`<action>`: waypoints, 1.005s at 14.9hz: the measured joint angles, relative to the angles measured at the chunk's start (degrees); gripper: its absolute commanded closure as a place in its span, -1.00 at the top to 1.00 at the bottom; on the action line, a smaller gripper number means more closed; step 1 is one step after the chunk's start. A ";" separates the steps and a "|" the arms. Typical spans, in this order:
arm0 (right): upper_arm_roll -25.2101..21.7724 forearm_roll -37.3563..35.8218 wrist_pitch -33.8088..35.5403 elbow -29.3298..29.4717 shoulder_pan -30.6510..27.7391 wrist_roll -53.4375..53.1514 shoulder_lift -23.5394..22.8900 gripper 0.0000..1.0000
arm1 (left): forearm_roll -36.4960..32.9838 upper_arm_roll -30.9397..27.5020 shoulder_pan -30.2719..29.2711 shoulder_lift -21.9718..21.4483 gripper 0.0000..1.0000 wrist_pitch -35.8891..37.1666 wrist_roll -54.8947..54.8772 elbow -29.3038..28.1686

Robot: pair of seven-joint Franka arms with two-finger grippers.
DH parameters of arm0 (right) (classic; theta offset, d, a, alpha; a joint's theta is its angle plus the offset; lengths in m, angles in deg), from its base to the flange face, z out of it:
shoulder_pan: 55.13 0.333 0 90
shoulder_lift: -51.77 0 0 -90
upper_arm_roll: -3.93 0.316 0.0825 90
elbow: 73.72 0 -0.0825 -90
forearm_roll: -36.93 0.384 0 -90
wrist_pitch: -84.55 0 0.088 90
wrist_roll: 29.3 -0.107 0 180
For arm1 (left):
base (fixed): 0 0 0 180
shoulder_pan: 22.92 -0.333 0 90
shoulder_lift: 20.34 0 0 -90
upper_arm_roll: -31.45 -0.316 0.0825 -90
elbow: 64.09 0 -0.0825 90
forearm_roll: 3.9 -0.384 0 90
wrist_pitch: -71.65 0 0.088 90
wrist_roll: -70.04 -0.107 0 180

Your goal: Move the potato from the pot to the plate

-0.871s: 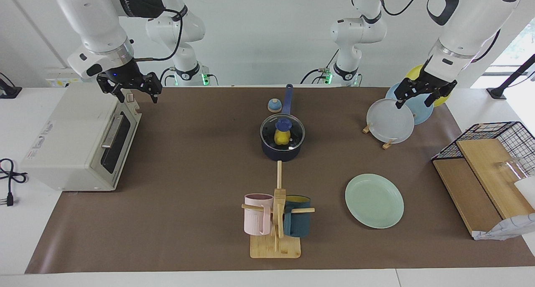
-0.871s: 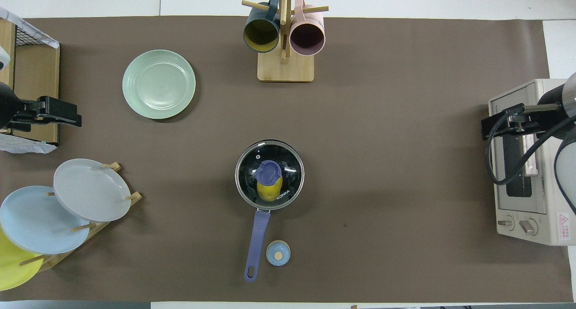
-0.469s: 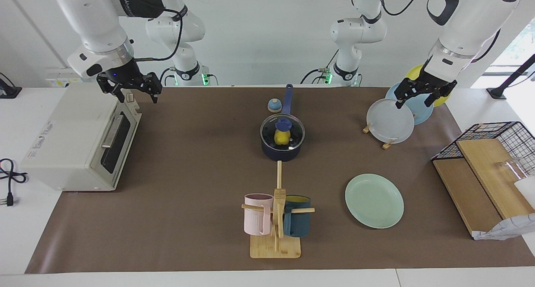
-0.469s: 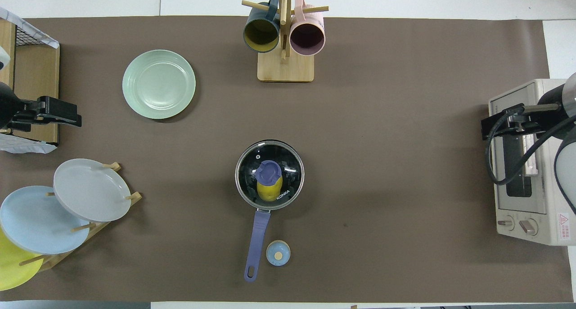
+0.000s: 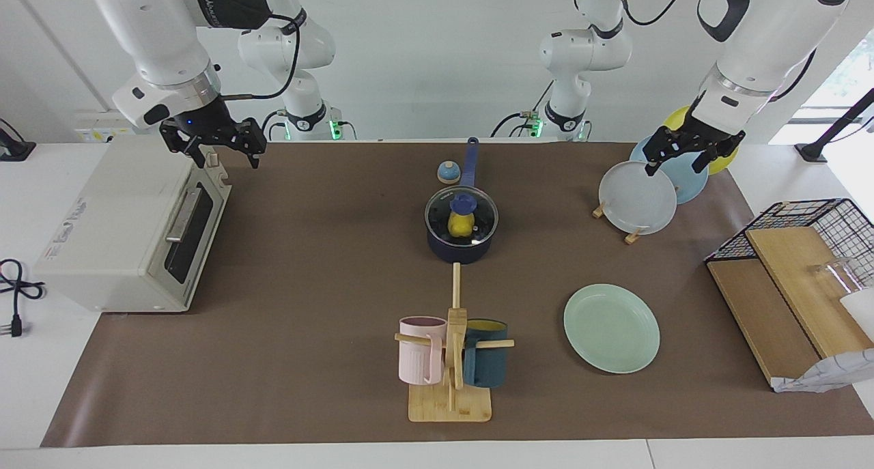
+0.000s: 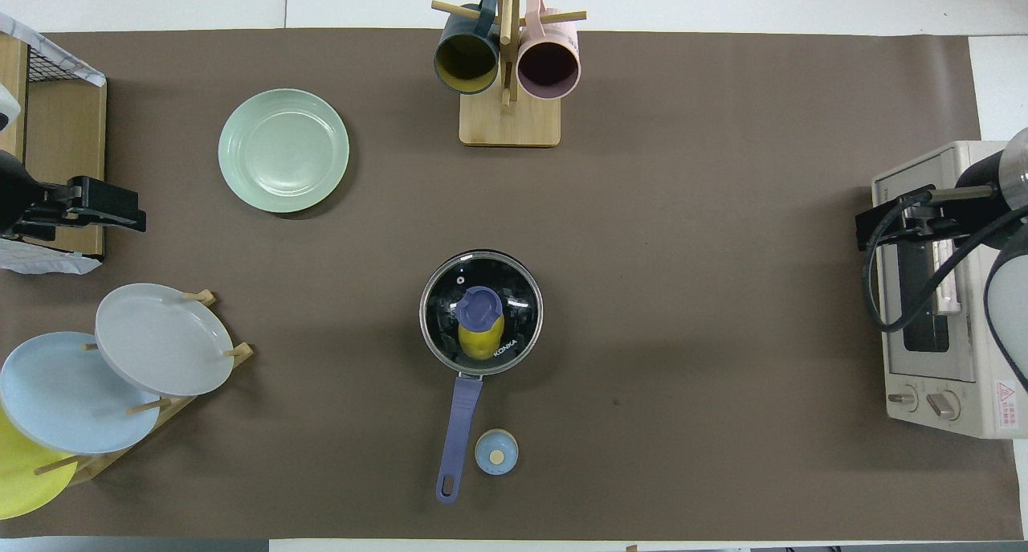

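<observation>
In lidded pot (image 5: 459,245): potato (image 5: 461,226); plate (image 5: 611,328) bare.

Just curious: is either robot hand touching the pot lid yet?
Apart. The facing view shows the left gripper over the plate rack and the right gripper over the toaster oven, both far from the lid.

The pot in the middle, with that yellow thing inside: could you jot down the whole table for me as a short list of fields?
potato: inside the pot, under the lid
pot: mid-table, handle pointing toward the robots
glass lid: on the pot, blue knob on top
mint-green plate: bare, farther from the robots than the pot, toward the left arm's end
left pincer: open, raised over the plate rack, holding nothing
right pincer: open, raised over the toaster oven, holding nothing
task state: not started; lid on
</observation>
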 measured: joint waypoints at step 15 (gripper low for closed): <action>7.96 2.33 -10.66 11.42 19.95 -22.22 -17.44 1.00 | 0.00 0.00 0.00 -0.10 1.00 0.25 0.00 0.00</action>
